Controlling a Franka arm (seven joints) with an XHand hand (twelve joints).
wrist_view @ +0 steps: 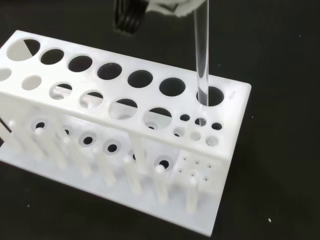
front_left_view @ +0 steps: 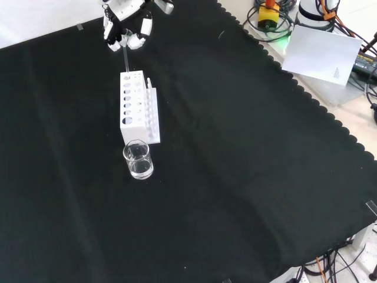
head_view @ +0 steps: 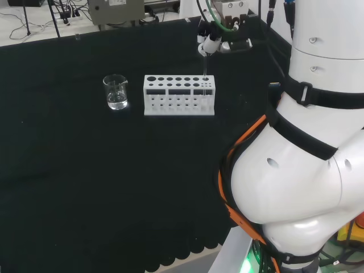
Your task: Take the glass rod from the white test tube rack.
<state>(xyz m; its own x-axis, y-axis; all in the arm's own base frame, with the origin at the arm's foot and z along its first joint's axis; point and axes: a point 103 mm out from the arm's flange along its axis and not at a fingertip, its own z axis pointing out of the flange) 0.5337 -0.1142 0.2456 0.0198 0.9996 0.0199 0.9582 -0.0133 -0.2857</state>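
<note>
1. In the wrist view, the white test tube rack is sitting closest, large enough that its two rows of big round holes, a cluster of small holes at one end and a row of upright pegs along its lower ledge are all showing plainly.
2. That same view is showing the glass rod standing upright, its lower end dipping into the big end hole of the rack, next to the small holes; a blurred white part of the hand is sitting at the rod's upper end.
3. In the front view, one glass beaker is standing nearest the camera on the black worktop, just in front of the rack; the wrist view is not taking the beaker in.
4. Beyond the rack in the front view, the rod is rising from the rack's far end up to the hand, whose fingers are curling together around the rod's top and pinching it.
5. In the head view, the beaker is standing left of the rack, apart from it, and appears to be holding some clear liquid.
6. The head view is also showing the hand hovering above the rack's right end, with the thin rod hanging down from it into the rack.
7. Counted: one rack, one rod, one beaker, one hand.
</note>
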